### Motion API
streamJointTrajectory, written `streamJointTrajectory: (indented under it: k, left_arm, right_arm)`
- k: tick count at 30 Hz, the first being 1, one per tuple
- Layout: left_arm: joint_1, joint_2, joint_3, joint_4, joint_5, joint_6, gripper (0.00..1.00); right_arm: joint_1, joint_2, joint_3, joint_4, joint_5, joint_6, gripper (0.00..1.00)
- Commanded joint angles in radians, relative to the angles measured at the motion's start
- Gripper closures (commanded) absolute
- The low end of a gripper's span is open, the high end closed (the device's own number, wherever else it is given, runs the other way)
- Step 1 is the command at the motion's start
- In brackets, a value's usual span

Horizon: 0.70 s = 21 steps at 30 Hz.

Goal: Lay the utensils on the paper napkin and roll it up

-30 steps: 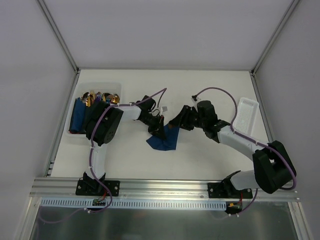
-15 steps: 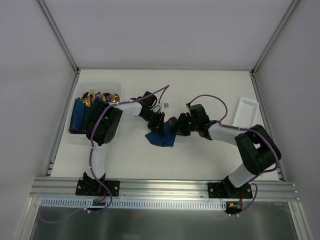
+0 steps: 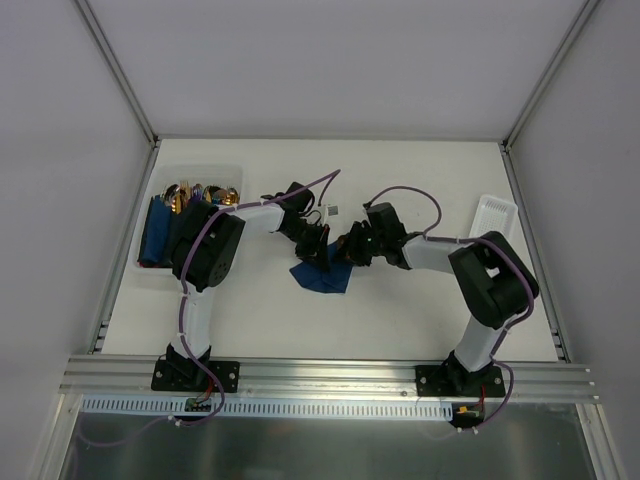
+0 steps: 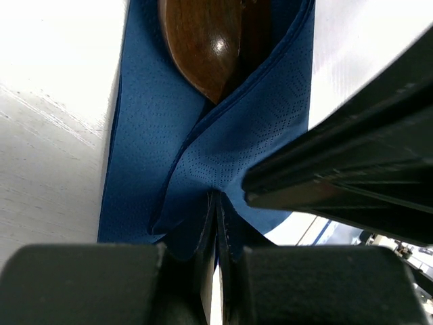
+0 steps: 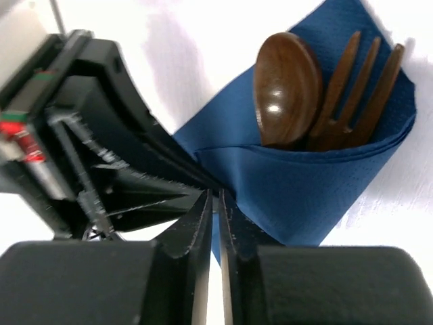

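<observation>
Left claw (image 4: 216, 200): I am pinching a raised fold of the navy paper napkin (image 4: 142, 135), fingers clenched on it.
Napkin: it is lying on the bench (image 3: 400, 310) between my claws, partly wrapping the spoon (image 5: 287, 88) and fork (image 5: 362, 88).
Right claw (image 5: 214, 198): I am moving in over the napkin, fingers nearly together.
Progress: the utensils are lying in place. I judge the rolling is only just beginning.
</observation>
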Motion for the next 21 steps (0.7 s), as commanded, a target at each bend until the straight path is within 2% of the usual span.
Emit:
streamJointTrajectory:
  k: [1,6,14,21]
  left_arm:
    - [-0.009,0.011,0.010,-0.032,-0.099,0.049,0.98]
    - [-0.007,-0.045,-0.004,-0.032,-0.104,0.063,0.98]
    - [-0.010,-0.239,-0.056,-0.032,-0.032,0.072,0.86]
    - [-0.058,-0.234,-0.088,-0.017,0.025,0.002,0.86]
  right_arm:
    - [0.009,0.028,0.046,-0.057,0.029,0.003,0.91]
    - [0.017,0.062,0.067,-0.116,0.066,-0.014,0.92]
    - [0.017,0.126,0.076,-0.120,0.077,0.006,0.96]
    - [0.015,0.147,0.050,-0.059,0.061,0.029,0.97]
